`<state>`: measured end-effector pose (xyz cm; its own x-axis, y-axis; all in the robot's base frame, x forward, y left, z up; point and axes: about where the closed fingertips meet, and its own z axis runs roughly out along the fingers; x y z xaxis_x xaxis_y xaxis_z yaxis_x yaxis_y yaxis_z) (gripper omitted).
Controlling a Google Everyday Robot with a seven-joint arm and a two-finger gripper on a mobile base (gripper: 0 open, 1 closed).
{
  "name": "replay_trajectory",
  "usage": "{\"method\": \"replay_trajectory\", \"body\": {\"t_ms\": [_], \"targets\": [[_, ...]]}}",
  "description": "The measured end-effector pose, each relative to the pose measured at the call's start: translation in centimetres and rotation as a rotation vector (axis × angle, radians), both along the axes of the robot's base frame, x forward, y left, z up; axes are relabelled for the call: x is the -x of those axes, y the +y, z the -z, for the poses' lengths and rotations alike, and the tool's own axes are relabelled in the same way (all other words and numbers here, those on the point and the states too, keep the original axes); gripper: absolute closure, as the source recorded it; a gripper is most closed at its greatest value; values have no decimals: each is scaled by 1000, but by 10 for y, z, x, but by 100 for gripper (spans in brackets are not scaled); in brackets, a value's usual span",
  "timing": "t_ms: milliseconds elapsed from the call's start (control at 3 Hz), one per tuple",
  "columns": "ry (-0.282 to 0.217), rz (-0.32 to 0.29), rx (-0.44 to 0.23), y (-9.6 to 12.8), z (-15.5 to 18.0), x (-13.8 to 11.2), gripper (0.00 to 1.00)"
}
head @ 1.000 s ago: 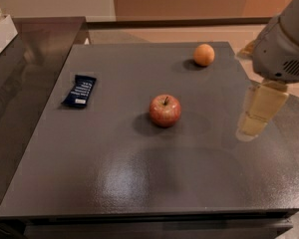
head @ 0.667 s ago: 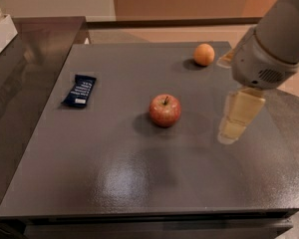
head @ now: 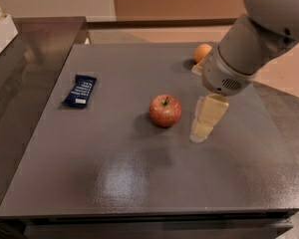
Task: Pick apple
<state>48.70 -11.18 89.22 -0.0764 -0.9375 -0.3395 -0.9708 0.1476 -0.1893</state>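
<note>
**Pick apple: gripper beside the fruit, no grasp yet**

Left to right.

Far left: a glossy dark side counter point(head: 20, 83), out of the action. On the left part of the bench point(head: 139, 178): one blue snack packet point(head: 79, 91), lying flat, well apart from everything else. Not a concern.

Middle: the apple point(head: 165, 110), one only. It sits upright on the bench, stem up, slightly right of centre, with nothing touching it. Red with yellowish streaks.

Just right of it: the gripper point(head: 200, 132), one, pointing down, tip low over the bench. Not touching the surface. It is near the apple but apart from it. Jaws: fully open. They hold nothing, and the apple is clear of them.

Far right: one orange point(head: 203, 52), smaller and plain, partly hidden behind the arm point(head: 249, 49). It is well apart from the apple, so no mix-up risk as things lie.

Handling, my read:
- The apple is rigid and fairly heavy for its size. The skin is smooth, so likely slippery against hard jaws.
- It is round, so it rolls if nudged from one side before both jaws are around it.
- It bruises under a hard squeeze but won't crush.
- Best hold is across the widest part, jaws on opposite sides, coming from above with the stem between them.
- A hold too high or too low risks it squirting out.
- The gripper needs to shift left and centre over it first.

Count: 1 packet, 1 apple, 1 gripper, 1 orange.
</note>
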Motion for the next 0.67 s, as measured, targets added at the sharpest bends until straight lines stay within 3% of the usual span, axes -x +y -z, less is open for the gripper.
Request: {"method": "replay_trajectory", "body": {"t_ms": [667], "targets": [[40,-63,-51,46,29,-15,0]]}}
